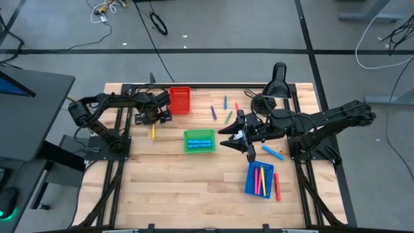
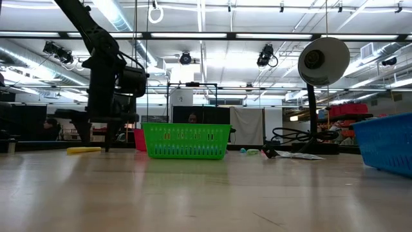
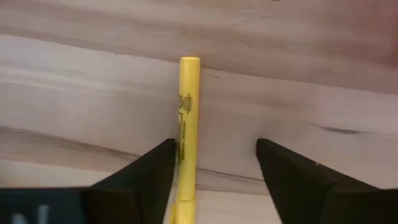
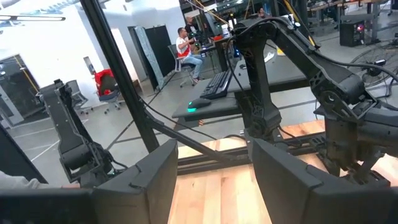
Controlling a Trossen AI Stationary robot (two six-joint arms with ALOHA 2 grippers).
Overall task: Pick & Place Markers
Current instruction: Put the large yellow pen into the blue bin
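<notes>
A yellow marker (image 3: 189,118) lies flat on the wooden table (image 1: 168,188), near the far left. My left gripper (image 3: 214,146) points straight down over its end, open, one finger on either side and the marker close by one finger (image 3: 158,165). In the high view this gripper (image 1: 153,120) sits beside the red tray (image 1: 180,100). Purple, blue, green and red markers (image 1: 224,111) lie loose at the far middle, and a blue marker (image 1: 272,153) at the right. My right gripper (image 4: 213,180) hovers open above the table's middle, pointing level. My left gripper comes down on the yellow marker from above, with its fingers across the marker near one end (image 3: 185,186). One finger stands right at the marker's side; I cannot tell whether it touches. The marker lies flat on the table.
A green tray (image 1: 199,140) holding two blue markers stands at the centre. A blue tray (image 1: 260,179) with several markers sits at the near right, a red marker (image 1: 277,186) beside it. A black lamp (image 1: 278,81) stands at the far right. The near left boards are bare.
</notes>
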